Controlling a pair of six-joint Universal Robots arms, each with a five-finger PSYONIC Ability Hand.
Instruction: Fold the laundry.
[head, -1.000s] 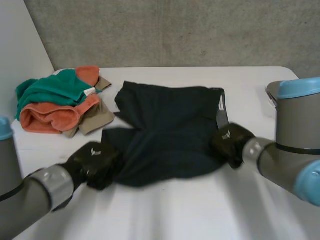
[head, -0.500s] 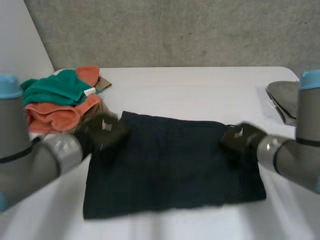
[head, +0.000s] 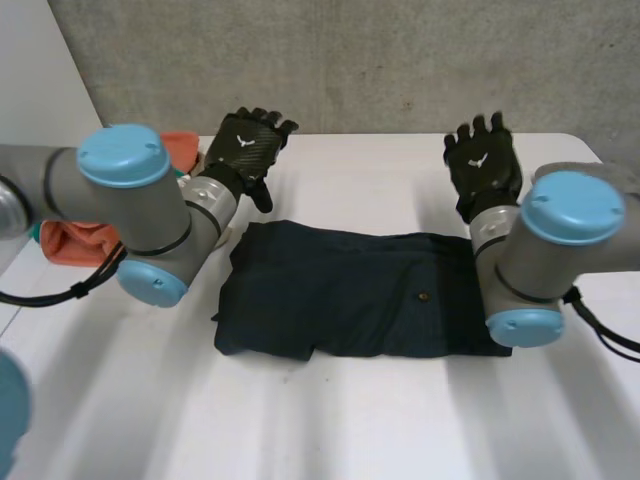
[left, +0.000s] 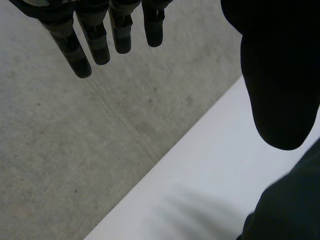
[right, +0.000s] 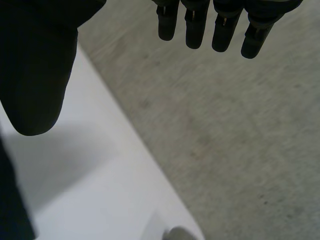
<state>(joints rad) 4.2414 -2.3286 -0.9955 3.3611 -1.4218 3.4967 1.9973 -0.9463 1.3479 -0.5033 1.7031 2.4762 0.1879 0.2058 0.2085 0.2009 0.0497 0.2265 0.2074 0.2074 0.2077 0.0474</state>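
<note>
Table: you have a white table (head: 330, 420) that runs on past both sets of fingertips to a grey concrete wall (head: 350, 60).
Garment: the dark garment (head: 350, 290) lies flat on the table as a folded oblong, on the wrist side of both hands and well back from their fingertips. One far corner sits below each wrist.
Arms: your left arm (head: 120, 200) is to the left of the garment. Your right arm (head: 545, 250) stands over its right end.
Pile: a pile of orange and green clothes (head: 70, 245) sits on the outer side of your left hand, mostly hidden by that arm.
Left hand: the left hand (head: 240, 145) is held above the table beyond the garment's far edge. Its fingers (left: 95, 40) are straight and spread, pointing at the wall, with the thumb apart, and they hold nothing.
Right hand: the right hand (head: 482, 165) is in the same pose, with straight fingers (right: 220, 25) aimed at the wall. The thumb is clear of them and the palm is empty.
Button: a small button (head: 423, 296) shows on the garment's top layer, nearer your right wrist.
</note>
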